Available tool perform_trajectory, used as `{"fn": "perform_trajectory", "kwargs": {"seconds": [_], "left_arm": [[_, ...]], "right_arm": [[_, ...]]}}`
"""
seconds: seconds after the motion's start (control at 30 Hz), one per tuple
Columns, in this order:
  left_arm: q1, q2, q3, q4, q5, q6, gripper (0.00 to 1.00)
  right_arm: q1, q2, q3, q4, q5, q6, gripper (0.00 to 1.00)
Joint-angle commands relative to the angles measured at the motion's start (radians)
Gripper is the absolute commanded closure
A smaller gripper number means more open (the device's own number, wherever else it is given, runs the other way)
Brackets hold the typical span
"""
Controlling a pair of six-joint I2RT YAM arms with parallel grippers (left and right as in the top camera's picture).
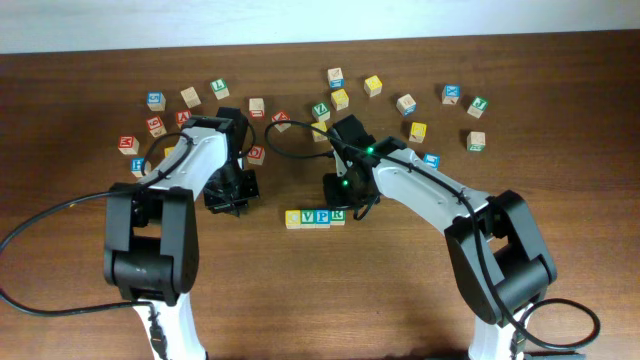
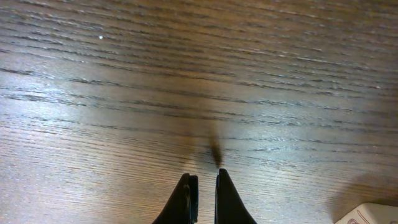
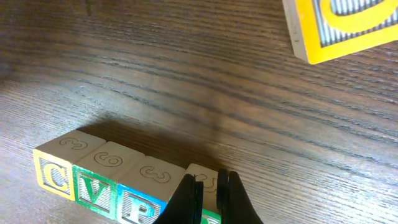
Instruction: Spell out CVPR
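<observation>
overhead shows the c block [image 1: 293, 218], v block [image 1: 308, 217], p block [image 1: 322, 216] and r block [image 1: 337, 214] touching in a row on the table [image 1: 400, 290]. right gripper [image 3: 208, 179] hangs over the r block, jaws narrow and empty. left gripper [image 2: 204, 178] is equally narrow above the table.

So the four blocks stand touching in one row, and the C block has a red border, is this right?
No, the C block has a yellow border; the right wrist view shows it. The four blocks do stand touching in one row.
</observation>
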Motion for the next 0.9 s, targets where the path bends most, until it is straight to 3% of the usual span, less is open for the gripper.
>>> {"fn": "perform_trajectory", "kwargs": {"seconds": [0.0,0.57,0.67,0.73,0.77,0.87], "left_arm": [[0.003,-0.006,0.017,0.002,-0.008,-0.014,0.95],[0.003,-0.006,0.017,0.002,-0.007,-0.013,0.94],[0.003,-0.006,0.017,0.001,-0.005,-0.014,0.93],[0.001,-0.006,0.017,-0.002,0.002,-0.013,0.99],[-0.003,-0.006,0.017,-0.002,0.019,-0.013,1.0],[-0.065,-0.006,0.016,-0.002,0.103,-0.002,1.0]], "right_arm": [[0.009,0.007,0.014,0.003,-0.043,0.006,0.96],[-0.006,0.007,0.018,-0.008,-0.011,0.006,0.95],[-0.134,0.007,0.113,-0.177,-0.014,0.005,0.96],[-0.169,0.008,0.105,-0.275,-0.021,-0.039,0.96],[-0.162,0.008,0.084,-0.28,-0.021,-0.063,0.96],[-0.116,0.008,0.01,-0.205,-0.036,0.042,0.96]]}}
